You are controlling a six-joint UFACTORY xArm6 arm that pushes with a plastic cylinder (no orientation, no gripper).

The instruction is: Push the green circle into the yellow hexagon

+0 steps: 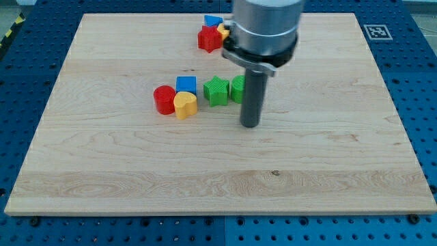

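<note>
The green circle [237, 89] lies near the board's middle, partly hidden behind my rod, just short of touching a green star [216, 90] on its left. The yellow hexagon [223, 33] is near the view's top, mostly hidden by the arm's body, next to a red star [209, 39] and a blue block [213, 21]. My tip [250, 126] rests on the board just below and right of the green circle, close to it; I cannot tell whether the rod touches it.
A red circle [164, 100], a blue cube [186, 85] and a yellow heart [185, 105] cluster left of the green star. The wooden board [102, 171] sits on a blue perforated table. A marker tag [375, 31] is at the top right corner.
</note>
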